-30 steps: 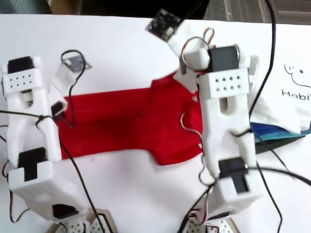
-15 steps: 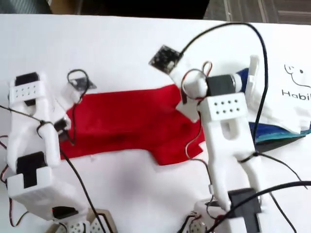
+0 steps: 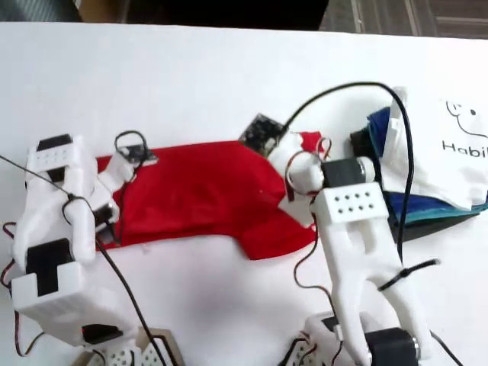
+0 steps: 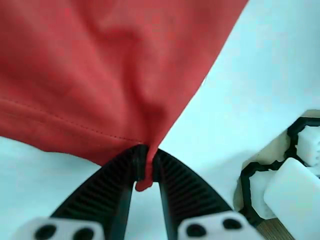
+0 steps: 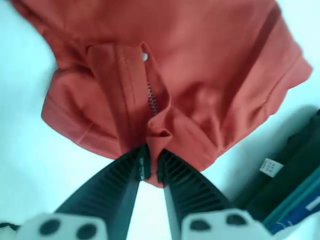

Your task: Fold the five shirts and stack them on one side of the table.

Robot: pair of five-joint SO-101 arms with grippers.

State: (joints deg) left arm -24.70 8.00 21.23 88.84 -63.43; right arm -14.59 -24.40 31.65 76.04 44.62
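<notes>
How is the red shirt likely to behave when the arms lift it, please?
Probably floppy: the red shirt puckers into creases where the jaws pinch it. Likely light, since thin pinches of fabric hold it. Unheld parts would probably sag.

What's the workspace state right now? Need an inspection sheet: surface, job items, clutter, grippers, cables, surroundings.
Surface: white table, bare around the work.
Job's things: red shirt spread across the middle, pinched at both ends; stack of folded shirts at the table's right side, a white one on top.
Clutter: nothing seen.
Grippers: left gripper shut on the red shirt's hem corner; right gripper shut on the red shirt by the collar opening.
Cables: black cable arcs above the right arm and over the stack; thin wires run along the left arm.
Surroundings: dark floor beyond the table's far edge.
</notes>
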